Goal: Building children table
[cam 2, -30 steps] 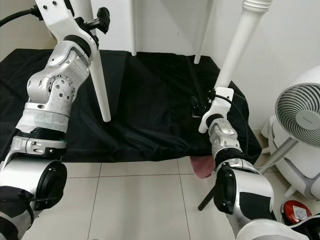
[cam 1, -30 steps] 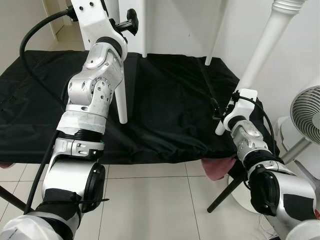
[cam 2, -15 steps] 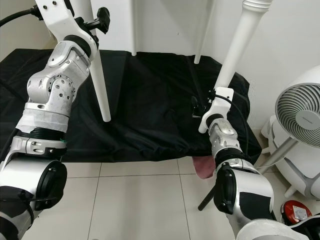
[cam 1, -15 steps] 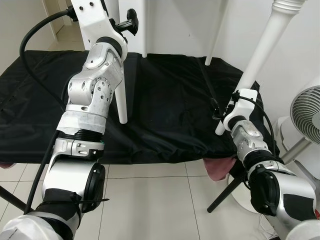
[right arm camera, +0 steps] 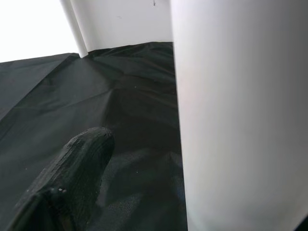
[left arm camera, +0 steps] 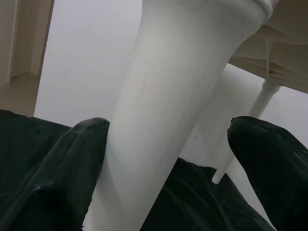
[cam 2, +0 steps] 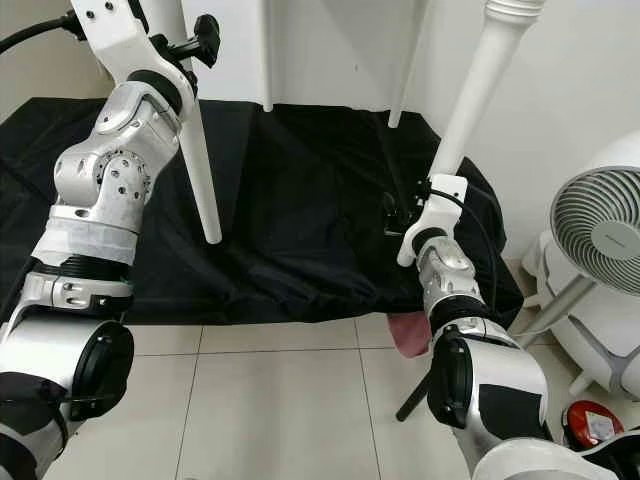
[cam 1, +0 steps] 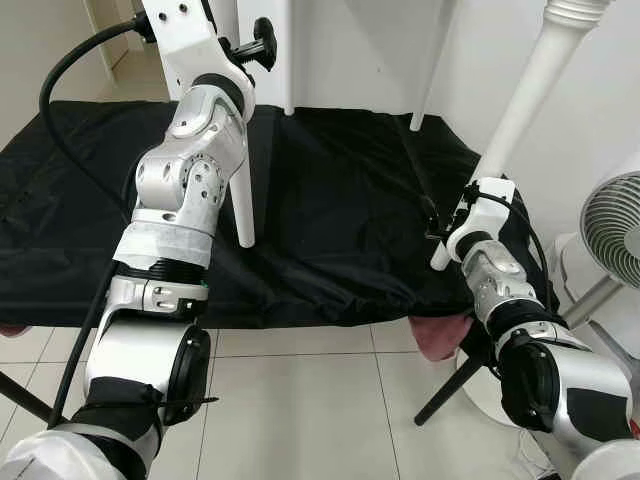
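Observation:
A white children's table stands on the black cloth (cam 1: 330, 230), its top above the picture. One near leg (cam 1: 240, 195) runs between the fingers of my raised left gripper (cam 1: 250, 45). In the left wrist view one finger (left arm camera: 77, 163) touches that leg (left arm camera: 178, 96) and the other finger (left arm camera: 272, 159) stands apart from it, so the gripper is open. Two more legs (cam 1: 428, 90) stand at the back. The other near leg (cam 1: 520, 100) runs tilted, wide end up, between the fingers of my right gripper (cam 1: 432, 222). The visible right finger (right arm camera: 82, 163) is clear of that leg (right arm camera: 236, 110).
The cloth-covered surface ends near me above a tiled floor (cam 1: 300, 400). A pink cloth (cam 1: 440, 335) hangs below its right corner. A white fan (cam 1: 615, 230) stands at the right, with a black stand leg (cam 1: 450, 385) and a red object (cam 2: 590, 420) on the floor.

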